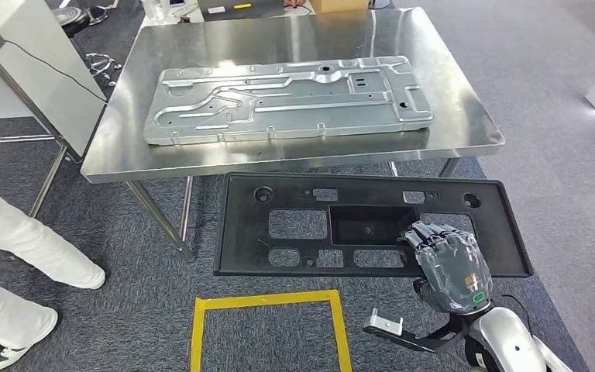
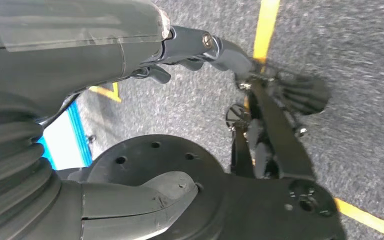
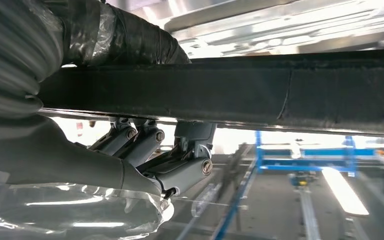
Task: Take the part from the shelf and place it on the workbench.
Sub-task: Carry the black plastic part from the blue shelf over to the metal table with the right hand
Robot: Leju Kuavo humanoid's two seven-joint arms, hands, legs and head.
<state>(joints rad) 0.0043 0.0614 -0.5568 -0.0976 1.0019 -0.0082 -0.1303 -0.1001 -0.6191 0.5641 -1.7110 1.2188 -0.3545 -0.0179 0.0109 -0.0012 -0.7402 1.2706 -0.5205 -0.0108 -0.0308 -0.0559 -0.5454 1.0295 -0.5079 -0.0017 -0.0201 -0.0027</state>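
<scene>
The part, a long black plastic panel (image 1: 240, 232) with several cutouts, hangs level in front of the workbench (image 1: 279, 39) and higher than its top. My right hand (image 1: 449, 263) grips the panel's near edge toward its right end. In the right wrist view the panel's edge (image 3: 280, 95) runs across the frame, with the fingers (image 3: 180, 170) under it and the thumb wrapped over it. My left hand (image 2: 105, 55) hangs over the carpet with its fingers loose and nothing in them.
A large stamped metal plate (image 1: 287, 97) covers most of the steel workbench top. A person's white-trousered legs (image 1: 15, 240) stand at the left. A yellow tape square (image 1: 267, 298) marks the carpet below the panel. A white table stands far left.
</scene>
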